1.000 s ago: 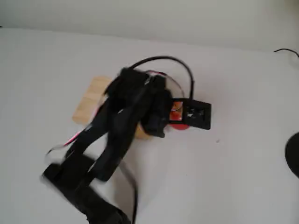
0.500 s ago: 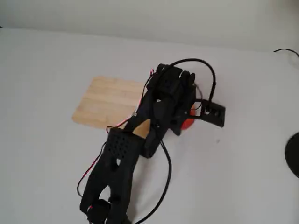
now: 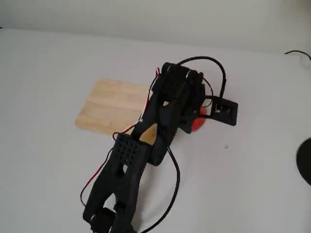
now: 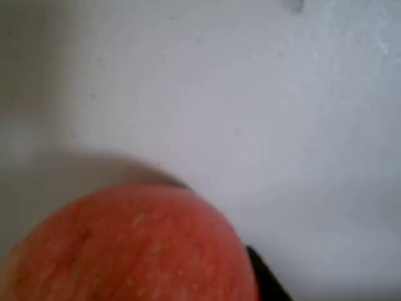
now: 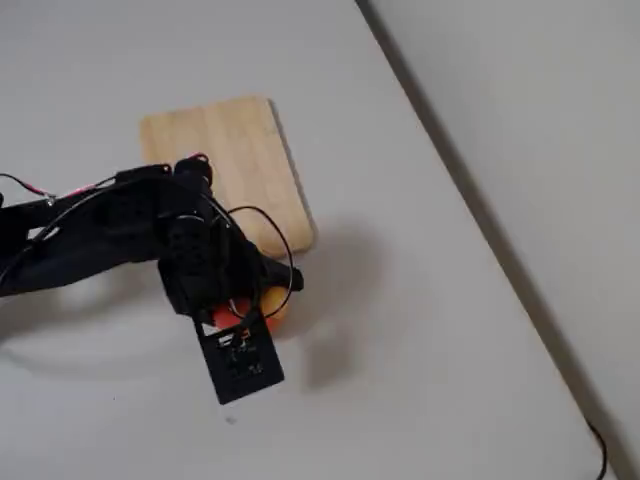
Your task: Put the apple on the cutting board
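Note:
The red apple point(image 3: 197, 123) rests on the white table just right of the light-wood cutting board point(image 3: 111, 104), off its surface. My black gripper point(image 3: 193, 118) is lowered over the apple and hides most of it. In another fixed view the apple point(image 5: 246, 312) peeks out under the gripper point(image 5: 243, 299), just beyond the board's point(image 5: 225, 160) near corner. In the wrist view the apple point(image 4: 131, 244) fills the lower left, with one dark fingertip point(image 4: 266, 280) beside it. How the jaws stand is hidden.
The black camera mount point(image 3: 225, 111) juts out to the right of the gripper. Loose black and red wires point(image 3: 171, 174) trail along the arm. A dark round object point(image 3: 306, 160) sits at the right edge. White table surrounds the board.
The arm has swung right off the cutting board, uncovering it, and stretched out over the apple. Over the last half second it only shifted slightly further right.

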Available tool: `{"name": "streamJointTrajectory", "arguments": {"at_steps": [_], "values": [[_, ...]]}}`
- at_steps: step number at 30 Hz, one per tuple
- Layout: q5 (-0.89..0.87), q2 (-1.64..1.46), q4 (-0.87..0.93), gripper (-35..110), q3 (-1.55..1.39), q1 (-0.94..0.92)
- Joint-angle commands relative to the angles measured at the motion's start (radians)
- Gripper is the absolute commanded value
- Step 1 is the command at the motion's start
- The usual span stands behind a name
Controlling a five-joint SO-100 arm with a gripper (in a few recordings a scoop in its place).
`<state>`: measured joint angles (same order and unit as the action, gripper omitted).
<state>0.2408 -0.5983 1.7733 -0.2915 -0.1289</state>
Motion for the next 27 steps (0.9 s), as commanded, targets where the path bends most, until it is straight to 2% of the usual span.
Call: {"name": "streamJointTrajectory", "arguments": {"at_steps": [1, 7, 11, 17, 27], "values": [[-0.028, -0.235, 0.051, 0, 0.018, 0.049], [-0.069, -0.413, 0.051, 0, 0.018, 0.227], [-0.094, -0.417, 0.052, 0, 0.017, 0.388], [-0.143, -0.284, 0.046, 0, 0.028, 0.569], [-0.173, 0.029, 0.041, 1, 0.189, 0.637]]}}
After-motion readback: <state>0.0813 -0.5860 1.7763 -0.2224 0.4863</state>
